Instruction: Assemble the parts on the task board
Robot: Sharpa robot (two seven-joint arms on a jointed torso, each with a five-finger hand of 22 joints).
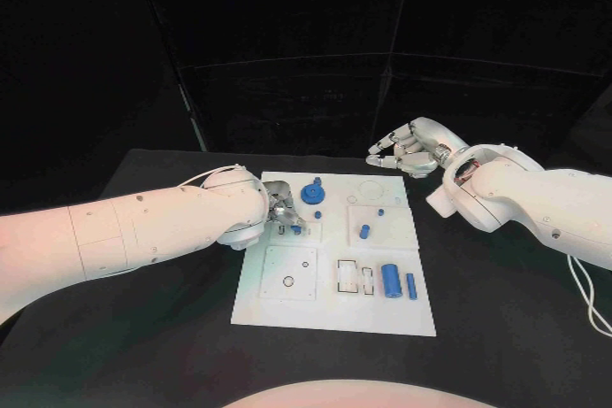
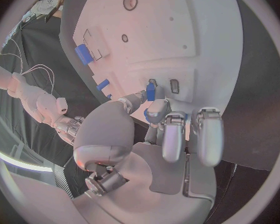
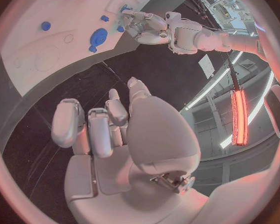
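The white task board (image 1: 287,315) lies in the middle of the black table. My left hand (image 1: 283,211) is over its upper left part and pinches a small blue part (image 2: 150,91) between thumb and a finger, close to a rectangular slot (image 2: 175,86). A round blue part (image 1: 315,194) sits just beyond the fingers. Two small blue pegs (image 1: 365,232) stand in the square plate to the right. Two blue cylinders (image 1: 390,278) lie near the board's right edge. My right hand (image 1: 409,149) hangs above the table past the board's far right corner, fingers curled in, holding nothing.
The left forearm (image 1: 153,231) reaches across the table's left side to the board. The right forearm (image 1: 536,200) lies over the table right of the board. A white cable (image 1: 589,293) hangs at the far right. The board's near left square plate (image 1: 289,271) carries no parts.
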